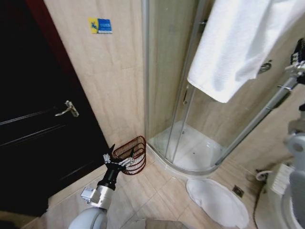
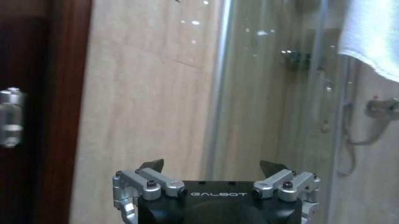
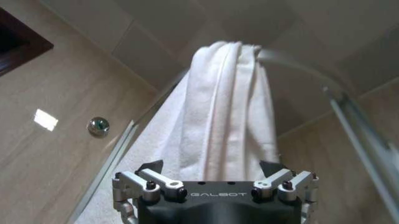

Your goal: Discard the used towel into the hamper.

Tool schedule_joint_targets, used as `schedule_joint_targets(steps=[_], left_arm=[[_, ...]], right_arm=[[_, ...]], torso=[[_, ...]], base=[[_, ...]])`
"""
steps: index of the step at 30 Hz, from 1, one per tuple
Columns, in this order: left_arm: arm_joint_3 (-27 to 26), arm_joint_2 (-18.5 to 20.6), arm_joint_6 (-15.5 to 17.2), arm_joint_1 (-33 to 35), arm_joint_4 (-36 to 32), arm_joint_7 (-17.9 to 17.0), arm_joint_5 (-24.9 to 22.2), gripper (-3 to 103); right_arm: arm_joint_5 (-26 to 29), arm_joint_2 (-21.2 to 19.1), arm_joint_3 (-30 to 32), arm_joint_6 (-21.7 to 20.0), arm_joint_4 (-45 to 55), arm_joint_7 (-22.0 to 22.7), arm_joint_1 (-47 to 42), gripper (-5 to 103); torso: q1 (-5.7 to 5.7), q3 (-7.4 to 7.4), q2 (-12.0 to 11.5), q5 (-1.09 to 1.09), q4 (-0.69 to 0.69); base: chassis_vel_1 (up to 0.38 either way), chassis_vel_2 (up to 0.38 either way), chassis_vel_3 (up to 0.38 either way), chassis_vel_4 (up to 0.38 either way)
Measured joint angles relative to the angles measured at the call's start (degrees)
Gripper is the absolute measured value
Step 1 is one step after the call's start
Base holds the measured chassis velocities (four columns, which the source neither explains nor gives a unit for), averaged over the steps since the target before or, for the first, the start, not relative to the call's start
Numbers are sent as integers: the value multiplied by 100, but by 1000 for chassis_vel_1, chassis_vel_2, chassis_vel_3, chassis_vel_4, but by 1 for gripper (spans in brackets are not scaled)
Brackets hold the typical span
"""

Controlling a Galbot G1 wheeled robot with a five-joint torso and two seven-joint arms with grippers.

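Beige-tiled bathroom: my left gripper (image 1: pixel 116 159), fingers spread and holding nothing, hovers low beside the hamper (image 1: pixel 132 153), a reddish-brown wire basket on the floor against the wall by the shower enclosure (image 1: pixel 190 148), nothing visible inside. My right gripper (image 3: pixel 212 170), fingers apart, faces the white towel (image 1: pixel 238 43) draped over the enclosure's top rail.

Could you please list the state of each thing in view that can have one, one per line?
towel: hanging draped over the shower rail, not yet taken.
hamper: on the floor against the wall beside the shower, looks empty.
left gripper: open, low near the hamper, holding nothing.
right gripper: open, raised just before the towel, not gripping it.
door: closed.
bath mat: flat on the floor.
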Motion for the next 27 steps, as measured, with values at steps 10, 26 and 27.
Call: schedule_joint_targets(steps=[10, 26, 27], left_arm=[[-1, -1, 0, 0, 0, -1, 0, 100], [-1, -1, 0, 0, 0, -1, 0, 100], [-1, -1, 0, 0, 0, -1, 0, 100]], right_arm=[[-222, -493, -930, -786, -833, 284, 1862, 100], [-1849, -743, -849, -1204, -1296, 926, 2334, 100], [-1861, -811, -816, -1204, -1403, 936, 2374, 100]], torso=[[0, 0, 0, 0, 2], [0, -1, 0, 2, -2], [0, -1, 0, 2, -2]], base=[[114, 122, 114, 118], [66, 69, 58, 70], [0, 0, 0, 0]])
